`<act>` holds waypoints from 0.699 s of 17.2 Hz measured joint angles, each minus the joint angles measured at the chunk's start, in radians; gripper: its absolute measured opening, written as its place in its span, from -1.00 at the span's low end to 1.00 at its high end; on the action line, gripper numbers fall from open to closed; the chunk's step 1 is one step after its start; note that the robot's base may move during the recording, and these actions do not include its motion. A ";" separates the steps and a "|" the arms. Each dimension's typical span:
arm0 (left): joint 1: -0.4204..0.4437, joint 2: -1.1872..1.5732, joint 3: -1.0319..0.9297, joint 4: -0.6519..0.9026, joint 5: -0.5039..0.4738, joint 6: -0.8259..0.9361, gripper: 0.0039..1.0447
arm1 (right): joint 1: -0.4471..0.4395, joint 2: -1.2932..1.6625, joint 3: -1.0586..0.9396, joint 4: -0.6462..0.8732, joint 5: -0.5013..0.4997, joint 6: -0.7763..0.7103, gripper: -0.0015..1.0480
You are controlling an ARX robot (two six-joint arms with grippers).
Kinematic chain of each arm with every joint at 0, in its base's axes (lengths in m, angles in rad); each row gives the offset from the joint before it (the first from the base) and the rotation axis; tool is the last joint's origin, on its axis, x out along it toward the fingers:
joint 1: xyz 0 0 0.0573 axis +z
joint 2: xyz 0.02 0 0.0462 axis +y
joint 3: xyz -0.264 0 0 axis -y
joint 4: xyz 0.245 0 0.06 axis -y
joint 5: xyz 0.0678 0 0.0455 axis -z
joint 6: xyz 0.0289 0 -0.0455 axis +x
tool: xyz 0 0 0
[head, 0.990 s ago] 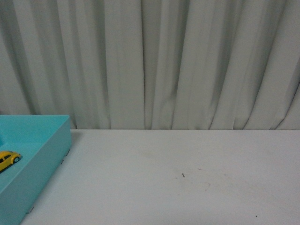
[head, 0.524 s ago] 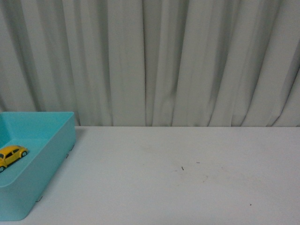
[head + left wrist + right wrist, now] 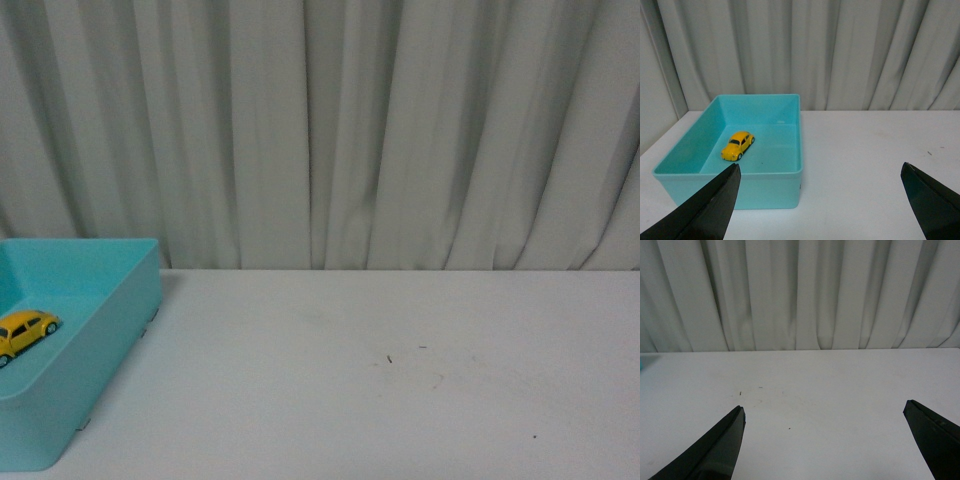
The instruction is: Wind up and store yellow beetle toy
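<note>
A: How many toys do you count?

B: One. A single yellow beetle toy (image 3: 737, 145), shaped like a small rounded car, sits on its wheels on the floor of the turquoise bin (image 3: 790, 175). It lies toward the middle of the bin floor, apart from all four walls. In the front view the same toy (image 3: 27, 328) shows at the far left edge, inside the bin (image 3: 110, 330).

A: And bins?

B: One, open-topped and rectangular, standing on the white table (image 3: 400, 380) at the robot's left. Nothing else lies in it that I can see.

A: What about the grippers?

B: Two, one per wrist view. The left gripper (image 3: 820, 200) has its two dark fingers (image 3: 705, 210) spread wide at the picture's corners, holding nothing, hanging above the table on the near side of the bin. The right gripper (image 3: 825, 440) is likewise spread wide and empty, its fingers (image 3: 715, 450) over bare tabletop well away from the bin.

A: Neither touches the toy?

B: Neither. Both are clear of it, and neither arm shows in the front view.

A: Anything else on the table?

B: A few tiny dark specks (image 3: 389, 359) on the surface. Behind the table hangs one pale pleated curtain (image 3: 330, 130) across the whole background.
</note>
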 joint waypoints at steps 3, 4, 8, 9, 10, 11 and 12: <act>0.000 0.000 0.000 0.001 0.000 0.000 0.88 | 0.000 0.000 0.000 0.002 0.000 0.000 0.87; 0.000 0.000 0.000 0.003 0.000 0.000 0.88 | 0.000 0.000 0.000 0.003 0.000 0.000 0.87; 0.000 0.000 0.000 -0.001 0.000 0.000 0.88 | 0.000 0.000 0.000 0.000 0.000 0.000 0.87; 0.000 0.000 0.000 0.000 0.000 0.000 0.88 | 0.000 0.000 0.000 0.000 0.000 0.000 0.87; 0.000 0.000 0.000 -0.001 0.001 0.000 0.88 | 0.000 0.000 0.000 0.001 0.000 0.000 0.87; 0.000 0.000 0.000 0.000 0.000 0.000 0.88 | 0.000 0.000 0.000 0.001 0.000 0.000 0.87; 0.000 0.000 0.000 -0.001 0.002 0.001 0.88 | 0.000 0.000 0.000 0.000 0.000 0.000 0.87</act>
